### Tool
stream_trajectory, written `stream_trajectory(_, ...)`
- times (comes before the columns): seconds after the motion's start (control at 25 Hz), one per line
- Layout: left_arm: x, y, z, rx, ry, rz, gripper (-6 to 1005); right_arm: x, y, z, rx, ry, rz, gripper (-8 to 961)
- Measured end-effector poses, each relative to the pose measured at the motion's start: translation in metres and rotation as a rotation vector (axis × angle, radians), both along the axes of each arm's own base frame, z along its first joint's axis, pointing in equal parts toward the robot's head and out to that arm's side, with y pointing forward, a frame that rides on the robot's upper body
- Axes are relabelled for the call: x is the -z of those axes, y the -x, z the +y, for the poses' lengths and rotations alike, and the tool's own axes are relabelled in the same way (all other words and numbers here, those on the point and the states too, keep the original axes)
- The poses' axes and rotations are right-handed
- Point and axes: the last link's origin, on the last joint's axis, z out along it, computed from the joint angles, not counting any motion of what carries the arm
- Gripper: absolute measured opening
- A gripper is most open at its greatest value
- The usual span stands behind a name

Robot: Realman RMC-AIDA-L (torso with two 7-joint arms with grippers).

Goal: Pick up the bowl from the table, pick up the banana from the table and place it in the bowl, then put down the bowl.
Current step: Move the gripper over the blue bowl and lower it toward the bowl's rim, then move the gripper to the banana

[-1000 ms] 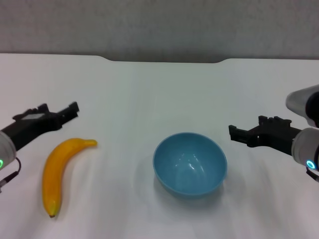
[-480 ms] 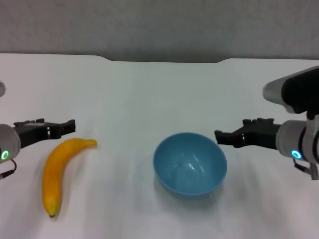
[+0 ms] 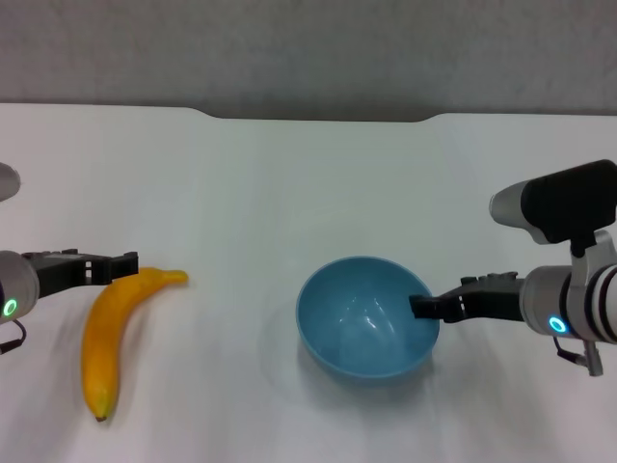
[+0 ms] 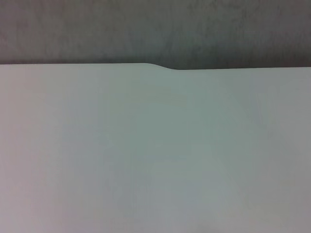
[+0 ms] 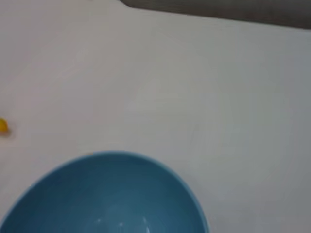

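Note:
The light-blue bowl (image 3: 366, 318) stands upright and empty on the white table (image 3: 308, 183), front centre. It also fills the near part of the right wrist view (image 5: 107, 194). The yellow banana (image 3: 108, 333) lies on the table at the front left, stem end pointing right. My right gripper (image 3: 420, 307) reaches in from the right and its tip is at the bowl's right rim. My left gripper (image 3: 128, 262) is low over the table, just above and left of the banana's stem end. The left wrist view shows only the bare table (image 4: 155, 145) and the grey wall behind it.
The table's far edge has a shallow notch (image 3: 318, 117) in front of a grey wall. A tip of the banana (image 5: 2, 126) shows at the edge of the right wrist view. Nothing else stands on the table.
My right gripper has moved left and down, from clear of the bowl to its right rim. My left gripper has dropped lower toward the banana's stem end. Bowl and banana have not moved.

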Motion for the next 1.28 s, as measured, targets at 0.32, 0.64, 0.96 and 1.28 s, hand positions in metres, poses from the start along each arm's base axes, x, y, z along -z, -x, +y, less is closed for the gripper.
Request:
stream_trajectory(0.32, 0.001, 0.002, 0.000, -0.003, -0.001, 0.003, 887, 0.007, -0.010, 0.001, 0.010, -0.002, -0.016, 885)
stream_trajectory(0.64, 0.001, 0.005, -0.002, -0.013, -0.001, 0.004, 887, 0.017, -0.015, 0.001, -0.004, 0.017, -0.047, 770)
stream_trajectory(0.96, 0.003, 0.011, -0.005, -0.027, 0.004, 0.006, 881, 0.017, -0.015, 0.000, -0.028, -0.005, -0.045, 405)
stream_trajectory(1.28, 0.006, 0.012, -0.005, -0.032, 0.011, 0.006, 845, 0.014, -0.017, -0.003, -0.033, -0.041, -0.029, 119)
